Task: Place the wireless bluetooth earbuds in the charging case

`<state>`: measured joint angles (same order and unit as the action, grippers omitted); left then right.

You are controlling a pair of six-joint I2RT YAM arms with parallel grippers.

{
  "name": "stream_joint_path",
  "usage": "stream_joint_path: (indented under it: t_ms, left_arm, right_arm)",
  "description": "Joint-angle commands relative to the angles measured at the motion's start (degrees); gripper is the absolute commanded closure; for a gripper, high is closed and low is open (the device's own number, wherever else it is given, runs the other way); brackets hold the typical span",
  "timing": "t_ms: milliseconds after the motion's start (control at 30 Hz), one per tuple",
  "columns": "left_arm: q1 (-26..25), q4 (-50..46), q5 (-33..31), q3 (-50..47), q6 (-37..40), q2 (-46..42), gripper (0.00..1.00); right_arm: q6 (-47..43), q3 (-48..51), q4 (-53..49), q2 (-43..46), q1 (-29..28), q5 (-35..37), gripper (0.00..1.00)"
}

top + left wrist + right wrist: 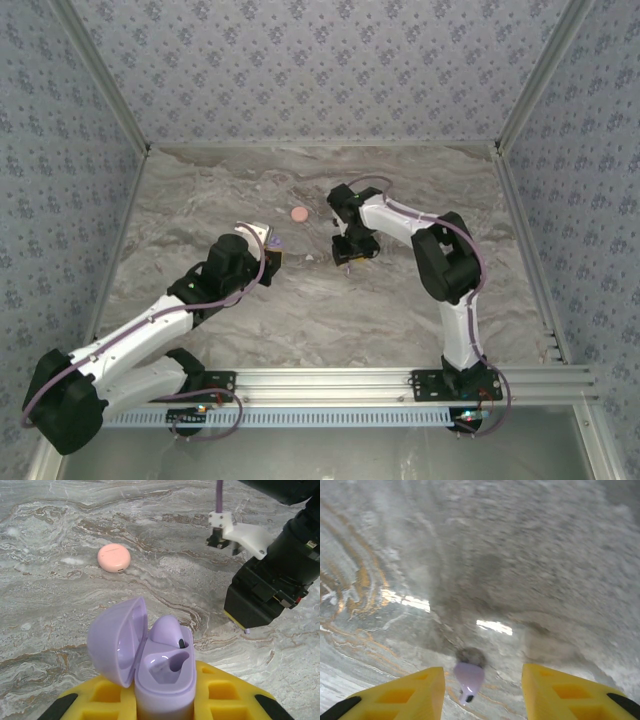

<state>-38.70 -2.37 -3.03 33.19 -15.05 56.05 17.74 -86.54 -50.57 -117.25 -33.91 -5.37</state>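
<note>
Left arm (140, 335) and right arm (458, 325) are both showing white shells between bulky black joints. Purple cables (219, 492) are running along each. Left fingers (227, 695) and right fingers (565, 692) are showing bright yellow, pocketed, black at the outer ends. White bracket (247, 535) is clamping the right arm's cable.

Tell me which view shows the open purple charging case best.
The left wrist view: the purple charging case sits close up, lid open, inside visible. The top external view shows it as a tiny purple spot at the left gripper.
</note>
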Motion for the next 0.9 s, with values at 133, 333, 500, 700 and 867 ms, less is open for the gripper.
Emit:
stream_joint_path:
  t_ms: [133, 333, 500, 700, 867]
  left_arm:
    - [0.0, 2.0, 0.7, 1.5, -0.1, 0.2, 0.90]
    - [-0.1, 2.1, 0.7, 1.4, -0.1, 0.2, 0.90]
    - [-0.1, 2.2, 0.6, 1.4, 0.0, 0.2, 0.90]
    - [-0.1, 2.1, 0.8, 1.4, -0.1, 0.3, 0.90]
    - [-0.1, 2.1, 0.8, 1.5, -0.1, 0.2, 0.90]
  right_arm:
    - [7.0, 2.0, 2.8, 3.4, -1.3, -0.4, 0.54]
    - [11.9, 1.8, 2.8, 3.7, -2.1, 2.4, 0.58]
    - [17.9, 0.8, 1.7, 3.0, -3.4, 6.4, 0.58]
    - [20.1, -0.7, 0.3, 1.2, -4.3, 8.2, 0.59]
    - [20.7, -1.2, 0.5, 0.2, -4.7, 8.5, 0.62]
